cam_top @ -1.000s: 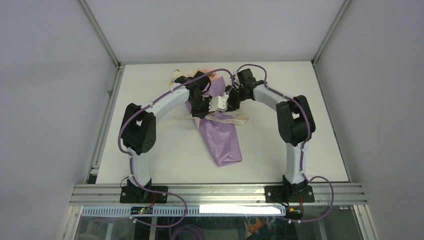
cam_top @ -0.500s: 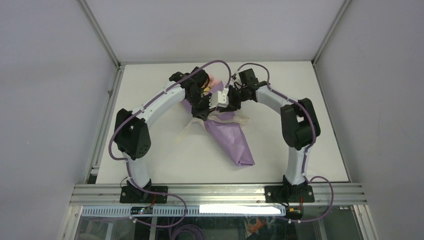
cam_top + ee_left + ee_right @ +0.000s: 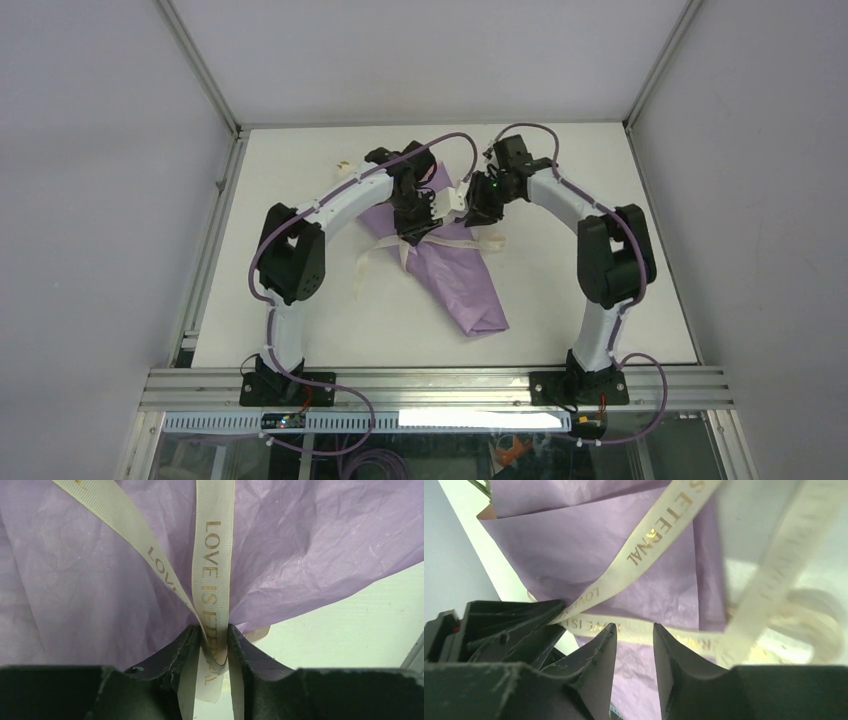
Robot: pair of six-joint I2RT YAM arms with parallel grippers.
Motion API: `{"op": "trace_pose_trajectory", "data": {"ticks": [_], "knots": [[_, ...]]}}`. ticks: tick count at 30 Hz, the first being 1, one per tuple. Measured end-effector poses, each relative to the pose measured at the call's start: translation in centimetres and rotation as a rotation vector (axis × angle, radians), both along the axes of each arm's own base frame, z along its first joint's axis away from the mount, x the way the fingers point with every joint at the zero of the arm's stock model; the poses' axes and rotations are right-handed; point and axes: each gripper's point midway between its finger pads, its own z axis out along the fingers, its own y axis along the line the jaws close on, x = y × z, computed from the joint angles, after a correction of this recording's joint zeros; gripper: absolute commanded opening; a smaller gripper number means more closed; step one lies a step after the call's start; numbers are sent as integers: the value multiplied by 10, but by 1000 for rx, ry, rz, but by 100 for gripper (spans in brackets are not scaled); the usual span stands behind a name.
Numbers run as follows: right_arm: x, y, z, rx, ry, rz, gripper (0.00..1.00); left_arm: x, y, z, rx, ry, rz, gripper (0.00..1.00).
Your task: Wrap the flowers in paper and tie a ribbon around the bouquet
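Note:
The bouquet (image 3: 465, 285), a lilac paper cone, lies slantwise mid-table with its narrow end toward the near right. The flowers are mostly hidden under the left arm; a green leaf tip (image 3: 482, 484) shows in the right wrist view. The cream ribbon (image 3: 366, 266) crosses the cone's upper part, its ends trailing left and right. My left gripper (image 3: 216, 627) (image 3: 417, 230) stands narrowly open over the paper (image 3: 75, 580), and a curled fold of ribbon (image 3: 215, 555) lies loosely between its fingertips. My right gripper (image 3: 634, 626) (image 3: 469, 207) is open and empty, with ribbon (image 3: 649, 535) passing just beyond its tips.
The white table (image 3: 600, 320) is boxed in by an aluminium frame, with upright posts at the back corners. A metal rail (image 3: 440, 385) carrying both arm bases runs along the near edge. A small pale object (image 3: 345, 166) lies at the back left, next to the left arm.
The cone's narrow end has swung toward the right. The left arm has pulled in over the cone and the right gripper has drawn back to the right. The ribbon ends now lie spread on both sides.

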Motion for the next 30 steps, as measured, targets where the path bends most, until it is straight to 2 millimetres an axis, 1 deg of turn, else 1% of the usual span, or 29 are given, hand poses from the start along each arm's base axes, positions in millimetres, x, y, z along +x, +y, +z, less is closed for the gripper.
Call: {"op": "trace_pose_trajectory", "data": {"ticks": [2, 4, 7, 9, 12, 15, 17, 19, 21, 22, 24, 26, 30], "knots": [[-1, -13, 10, -27, -25, -26, 38, -3, -4, -2, 2, 0, -6, 31], [-8, -23, 22, -44, -55, -45, 39, -5, -6, -2, 1, 3, -4, 31], [-18, -29, 31, -46, -72, -50, 41, -5, -9, -2, -4, 0, -1, 31], [-23, -31, 26, -50, -56, -54, 42, -4, -9, -2, -5, -3, 0, 31], [-23, -36, 9, -61, -9, -73, 43, -4, -10, -2, -7, -4, 1, 31], [-14, -39, -10, -72, 36, -87, 44, -4, -10, -2, -7, -5, 2, 31], [-3, -38, -26, -80, 63, -89, 45, -4, -10, -2, -6, -5, 2, 32], [4, -38, -43, -86, 88, -86, 44, -4, -9, -2, -6, -5, 4, 36], [4, -39, -56, -94, 114, -81, 44, -4, -9, -2, -5, -4, 7, 44], [3, -39, -58, -97, 120, -78, 44, -4, -9, -2, -5, -2, 13, 47], [3, -39, -57, -96, 114, -71, 44, -4, -10, -2, -7, 3, 23, 50], [3, -39, -52, -91, 95, -66, 44, -5, -11, -2, -9, 6, 27, 50], [-3, -40, -40, -82, 68, -58, 43, -4, -13, -2, -10, -3, 25, 50]]}}
